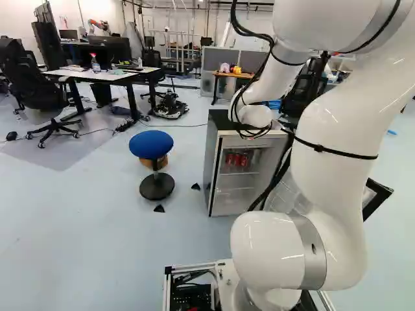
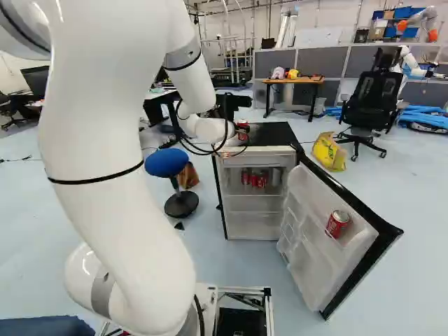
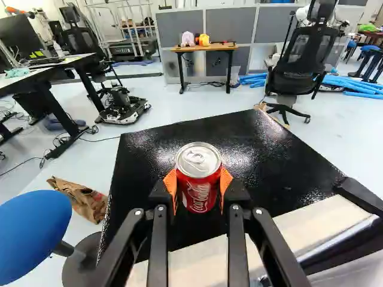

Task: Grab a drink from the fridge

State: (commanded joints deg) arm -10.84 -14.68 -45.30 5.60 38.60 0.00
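In the right base view my gripper (image 2: 236, 142) is partly hidden by the wrist, at the near edge of the open fridge's black top (image 2: 271, 133). The wrist view shows the gripper (image 3: 198, 186) shut on an upright red can (image 3: 198, 194), one orange pad on each side. That can is over the fridge top (image 3: 143, 161); whether its base touches the top cannot be made out. Inside the fridge (image 1: 211, 159), more red cans (image 2: 258, 180) stand on the upper shelf. Another red can (image 2: 337, 224) sits in the rack of the open door (image 2: 308, 259).
A blue stool (image 1: 151, 144) stands beside the fridge, with a brown paper bag (image 3: 81, 198) near it. The open door reaches out at the right of the right base view. Beyond are a yellow bag (image 2: 329, 152), an office chair (image 2: 371, 101) and a wooden table (image 2: 294, 81).
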